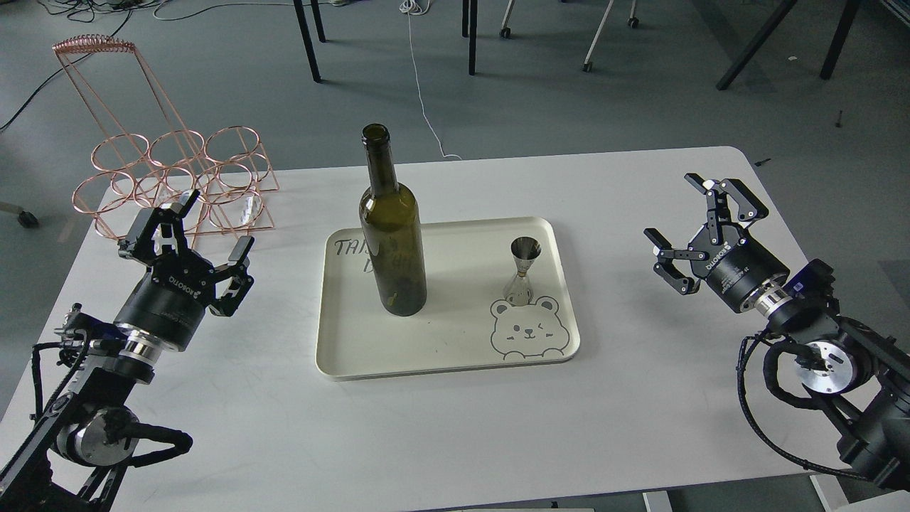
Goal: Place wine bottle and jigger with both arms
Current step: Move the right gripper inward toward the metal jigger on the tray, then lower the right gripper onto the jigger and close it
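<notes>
While both grippers, left and right, hang spread and empty, your wine bottle and jigger stand on the tray, apparently placed.

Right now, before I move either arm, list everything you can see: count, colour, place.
wine bottle: one, dark olive green, upright on the tray's left part.
jigger: one, shiny steel, upright on the tray's right part.
tray: one, cream, bear drawing, table centre.
wire rack: one, copper, table's far left corner.
table: one, white.
left gripper: one, black, open, left of the tray.
right gripper: one, black, open, right of the tray.
</notes>
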Controlling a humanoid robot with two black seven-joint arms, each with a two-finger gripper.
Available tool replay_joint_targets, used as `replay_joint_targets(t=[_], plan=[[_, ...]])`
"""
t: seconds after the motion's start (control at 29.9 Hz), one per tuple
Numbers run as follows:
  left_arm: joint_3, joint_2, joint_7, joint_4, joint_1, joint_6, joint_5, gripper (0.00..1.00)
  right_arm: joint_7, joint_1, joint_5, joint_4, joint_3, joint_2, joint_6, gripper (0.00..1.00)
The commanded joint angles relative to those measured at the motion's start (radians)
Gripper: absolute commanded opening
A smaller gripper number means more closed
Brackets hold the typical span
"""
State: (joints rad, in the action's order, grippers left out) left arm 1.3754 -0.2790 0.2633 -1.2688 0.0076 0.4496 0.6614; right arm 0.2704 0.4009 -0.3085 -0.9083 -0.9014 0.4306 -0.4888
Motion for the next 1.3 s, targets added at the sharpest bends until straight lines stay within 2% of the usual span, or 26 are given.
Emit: replay_joint_targets(t=[0.0,0.17,0.2,0.3,0.47,0.6,0.7,0.8,1.04,1.14,1.27], plan=[[-0.010,0.012,-0.003,0.000,0.005,0.001,0.000,0.98,0.000,-0.011,0.000,0.000,-0.005,-0.004,0.000,0.99],[-0.010,0.024,-0.006,0.002,0.005,0.003,-0.005,0.98,0.004,-0.016,-0.001,-0.001,-0.013,0.000,0.000,0.99],[-0.010,0.023,-0.001,0.005,0.003,0.003,-0.006,0.98,0.013,-0.014,-0.003,-0.003,-0.020,0.003,0.000,0.99],[-0.010,0.021,0.008,0.038,-0.005,0.003,-0.006,0.98,0.079,-0.010,-0.093,-0.011,-0.040,0.019,0.000,0.99],[-0.012,0.012,0.010,0.043,-0.014,0.008,-0.002,0.98,0.209,-0.001,-0.426,-0.122,-0.044,0.103,0.000,0.99],[-0.012,0.012,0.013,0.042,-0.021,0.006,0.000,0.98,0.218,-0.020,-0.851,-0.308,-0.024,0.163,0.000,0.99],[-0.013,0.012,0.011,0.042,-0.023,0.006,0.000,0.98,0.218,-0.060,-1.123,-0.375,0.025,0.165,0.198,0.99],[-0.013,0.012,0.011,0.042,-0.025,0.006,0.000,0.98,0.218,-0.082,-1.297,-0.393,0.079,0.166,0.373,0.99],[-0.013,0.012,0.011,0.042,-0.026,0.008,-0.002,0.98,0.218,-0.091,-1.676,-0.292,0.159,0.128,0.741,0.99],[-0.013,0.012,0.013,0.042,-0.026,0.008,-0.002,0.98,0.218,-0.085,-1.745,-0.233,0.162,0.085,0.805,0.99],[-0.013,0.012,0.011,0.042,-0.026,0.008,-0.002,0.98,0.218,-0.057,-1.843,-0.158,0.162,0.024,0.823,0.99]])
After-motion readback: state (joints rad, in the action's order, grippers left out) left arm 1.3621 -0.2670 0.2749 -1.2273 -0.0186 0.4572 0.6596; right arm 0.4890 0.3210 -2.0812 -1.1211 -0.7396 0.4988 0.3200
